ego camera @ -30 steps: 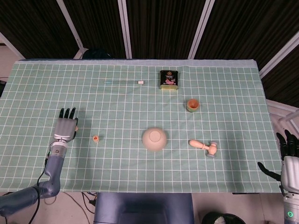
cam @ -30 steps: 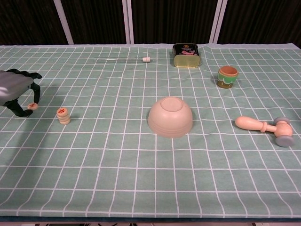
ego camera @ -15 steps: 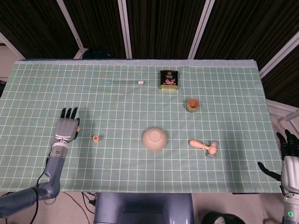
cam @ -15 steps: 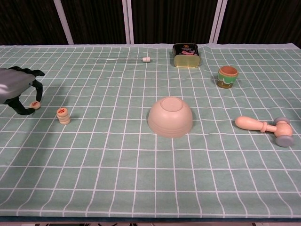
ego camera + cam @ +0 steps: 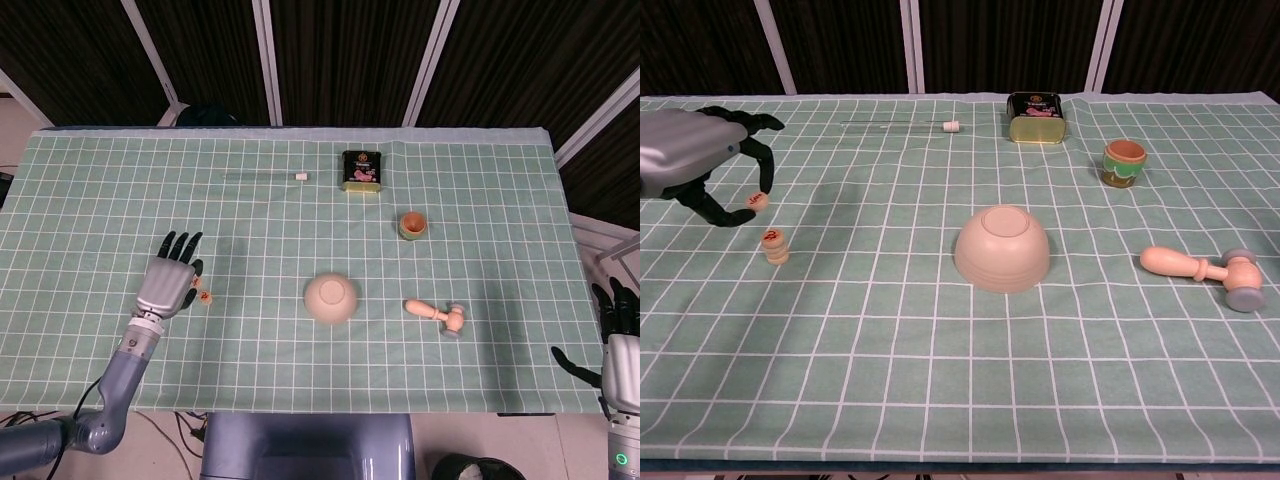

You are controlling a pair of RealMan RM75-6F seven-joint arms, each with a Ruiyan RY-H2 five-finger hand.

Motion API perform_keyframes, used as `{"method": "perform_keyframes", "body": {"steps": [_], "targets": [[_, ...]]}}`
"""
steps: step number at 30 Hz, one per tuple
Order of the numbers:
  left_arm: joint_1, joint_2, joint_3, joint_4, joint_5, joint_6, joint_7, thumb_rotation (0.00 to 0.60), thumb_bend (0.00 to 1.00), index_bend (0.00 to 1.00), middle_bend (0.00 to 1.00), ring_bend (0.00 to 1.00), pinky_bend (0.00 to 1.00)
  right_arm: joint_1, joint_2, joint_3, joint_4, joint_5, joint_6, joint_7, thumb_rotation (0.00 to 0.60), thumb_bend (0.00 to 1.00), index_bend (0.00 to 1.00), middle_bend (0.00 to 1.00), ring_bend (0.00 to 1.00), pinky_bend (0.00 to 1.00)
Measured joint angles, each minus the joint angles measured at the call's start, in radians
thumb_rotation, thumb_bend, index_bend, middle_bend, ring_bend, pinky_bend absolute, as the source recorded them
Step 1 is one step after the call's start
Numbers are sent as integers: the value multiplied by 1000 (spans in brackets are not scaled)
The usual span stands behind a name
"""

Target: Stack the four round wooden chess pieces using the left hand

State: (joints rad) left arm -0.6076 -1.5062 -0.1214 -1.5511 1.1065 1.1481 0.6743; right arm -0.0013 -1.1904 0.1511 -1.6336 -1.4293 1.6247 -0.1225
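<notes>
A short stack of round wooden chess pieces (image 5: 775,246) with a red mark on top stands on the green checked cloth at the left; the head view shows the stack (image 5: 204,296) just right of my left hand (image 5: 169,285). In the chest view my left hand (image 5: 698,160) hovers above the cloth and pinches another round chess piece (image 5: 757,200) between thumb and a finger. That piece hangs slightly up and left of the stack, clear of it. My right hand (image 5: 620,340) stays off the table's lower right corner with fingers spread, holding nothing.
An upturned beige bowl (image 5: 1002,247) sits mid-table. A wooden toy hammer (image 5: 1202,270) lies to the right, a small green and orange cup (image 5: 1124,162) behind it. A dark tin (image 5: 1036,117) and a thin clear rod (image 5: 902,125) lie at the back.
My left hand has lifted the chess piece off the cloth and carried it right, from far left to just beside the stack. The right hand has not moved.
</notes>
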Motion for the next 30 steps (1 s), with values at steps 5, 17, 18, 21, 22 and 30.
{"method": "perform_keyframes", "body": {"steps": [5, 17, 18, 21, 22, 30], "targets": [[1, 16, 13, -49, 2, 7, 36, 600, 314, 492, 0, 0, 0, 0, 1, 0, 2, -1, 0, 4, 600, 233, 119, 13, 0, 0], [-14, -7, 25, -62, -58, 1, 116, 600, 314, 490, 0, 0, 0, -1, 1, 1, 5, -2, 3, 4, 600, 232, 119, 13, 0, 0], [-14, -9, 26, -59, -61, 2, 119, 600, 314, 489, 0, 0, 0, -1, 1, 1, 5, -1, 3, 4, 600, 232, 119, 13, 0, 0], [-15, -16, 29, -47, -65, 6, 126, 600, 314, 476, 0, 0, 0, -1, 2, 1, 3, 0, 2, 4, 600, 232, 119, 13, 0, 0], [-16, -19, 29, -43, -67, 7, 129, 600, 314, 472, 0, 0, 0, -1, 2, 1, 3, -1, 2, 4, 600, 233, 119, 13, 0, 0], [-21, -32, 33, -19, -75, 9, 137, 600, 314, 468, 0, 0, 0, -1, 2, 0, 1, 1, -1, 1, 600, 233, 119, 13, 0, 0]]}}
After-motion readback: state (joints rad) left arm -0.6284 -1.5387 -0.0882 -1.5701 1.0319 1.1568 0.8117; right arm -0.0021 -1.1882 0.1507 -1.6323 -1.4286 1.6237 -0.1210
